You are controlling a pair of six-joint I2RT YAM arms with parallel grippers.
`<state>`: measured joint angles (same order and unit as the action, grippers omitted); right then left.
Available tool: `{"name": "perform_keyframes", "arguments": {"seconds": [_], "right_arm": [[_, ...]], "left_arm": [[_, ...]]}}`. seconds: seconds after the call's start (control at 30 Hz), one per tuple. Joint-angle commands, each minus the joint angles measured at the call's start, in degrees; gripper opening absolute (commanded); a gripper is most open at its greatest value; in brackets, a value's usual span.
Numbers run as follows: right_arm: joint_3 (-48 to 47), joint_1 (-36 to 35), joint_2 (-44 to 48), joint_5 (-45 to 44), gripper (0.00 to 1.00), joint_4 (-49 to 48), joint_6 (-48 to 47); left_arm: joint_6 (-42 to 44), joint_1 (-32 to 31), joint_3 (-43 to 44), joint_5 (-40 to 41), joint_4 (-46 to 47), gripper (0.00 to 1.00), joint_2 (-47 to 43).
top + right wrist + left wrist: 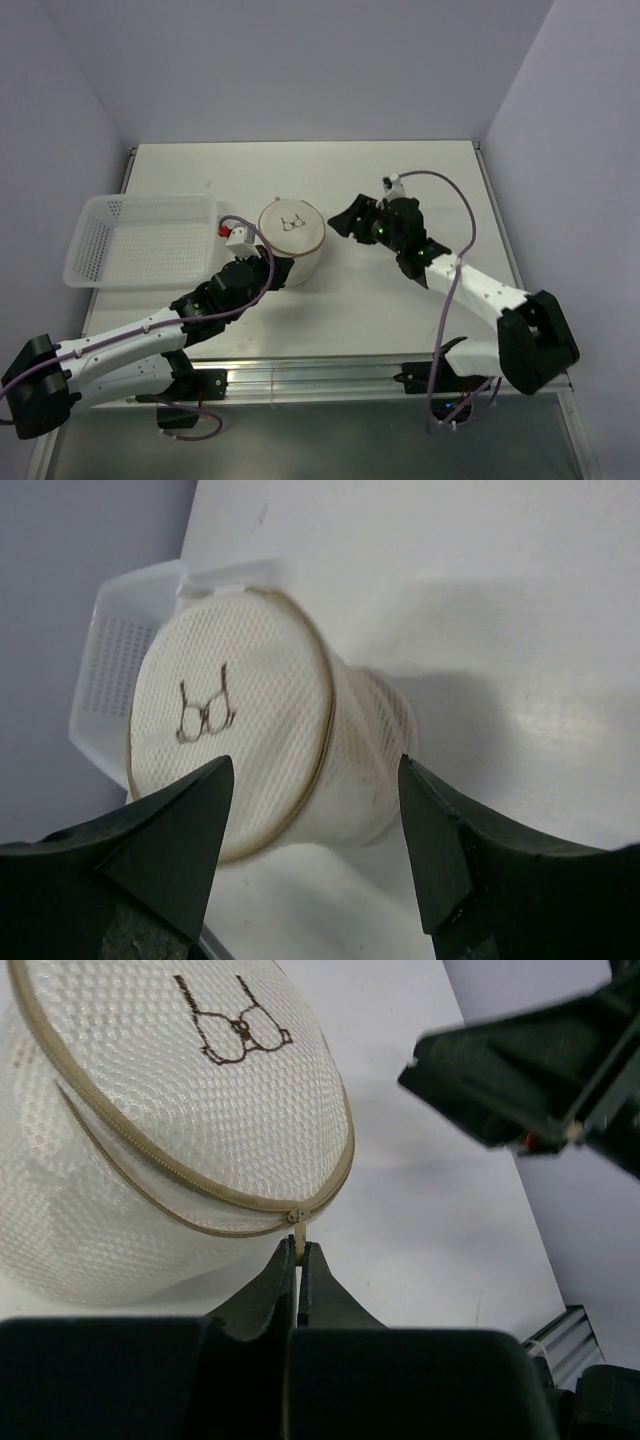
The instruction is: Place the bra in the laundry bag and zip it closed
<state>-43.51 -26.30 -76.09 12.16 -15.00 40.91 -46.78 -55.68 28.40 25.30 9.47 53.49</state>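
Observation:
The laundry bag is a round white mesh drum with a brownish zipper rim and a dark bra drawing on its lid. It stands mid-table. In the left wrist view the bag fills the upper left. My left gripper is shut on the zipper pull at the rim's near edge; it also shows in the top view. My right gripper is open and empty, just right of the bag and apart from it. In the right wrist view the bag lies beyond this gripper. No actual bra is in sight.
A white perforated plastic basket stands left of the bag, its rim close to it, and shows behind the bag in the right wrist view. Bare white table lies behind and right of the bag. Walls enclose the table.

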Motion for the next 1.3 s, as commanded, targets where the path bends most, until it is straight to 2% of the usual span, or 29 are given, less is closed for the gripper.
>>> {"name": "perform_keyframes", "arguments": {"seconds": [0.0, 0.03, 0.13, 0.27, 0.43, 0.53, 0.63, 0.7, 0.83, 0.97, 1.1, 1.23, 1.27], "right_arm": [[7.45, -4.44, 9.37, -3.63, 0.74, -0.45, 2.76], [11.21, -5.85, 10.69, -3.9, 0.73, -1.59, 5.47], [14.23, -10.78, 13.08, -4.34, 0.73, -4.76, 9.44], [14.5, -11.66, 11.42, -2.41, 0.72, -11.09, 11.74], [11.96, -11.58, 7.81, -0.3, 0.7, -13.99, 12.97], [10.99, -11.4, 5.26, -0.39, 0.57, -14.7, 13.32], [9.68, -10.62, 4.46, -1.87, 0.15, -13.57, 12.36], [9.14, -9.39, 4.64, -2.93, 0.0, -12.42, 11.74], [7.13, -4.56, 4.55, -2.93, 0.0, -11.71, 8.85], [2.56, 0.11, 0.0, -0.4, 0.0, -11.01, 3.32], [-9.71, 3.79, -8.52, 4.08, 0.0, -5.32, -7.48], [-19.41, 5.21, -17.4, 9.63, 0.0, 0.93, -10.84], [-20.55, 5.21, -17.86, 9.89, 0.05, 2.16, -11.02]], "left_arm": [[-0.94, -0.57, 0.43, -2.97, 9.24, 0.0, 1.43], [-1.2, -0.66, 0.34, -3.41, 10.2, 0.0, 2.39], [-1.64, -1.27, 0.07, -5.17, 13.11, 0.0, 4.59], [-1.55, -2.41, -0.36, -6.05, 14.26, 0.0, 4.96], [-3.13, -2.77, -2.3, -6.14, 13.82, 0.0, 3.37], [-3.66, -2.85, -3.35, -6.23, 13.9, 0.0, 2.93], [-2.79, -2.85, -3.44, -6.14, 13.56, 0.0, 2.32], [-2.17, -2.85, -3.27, -5.0, 11.54, 0.0, 1.79], [-0.59, -2.85, -3.62, -2.45, 7.76, 0.0, -1.63], [0.46, -2.77, -4.58, 0.62, 2.58, 0.0, -6.64], [2.66, -2.85, -4.32, 3.61, -3.57, 0.0, -11.56], [3.37, -2.85, -4.49, 3.18, -3.42, 0.0, -12.1], [3.54, -2.85, -4.58, 3.0, -2.63, 0.0, -11.75]]}}
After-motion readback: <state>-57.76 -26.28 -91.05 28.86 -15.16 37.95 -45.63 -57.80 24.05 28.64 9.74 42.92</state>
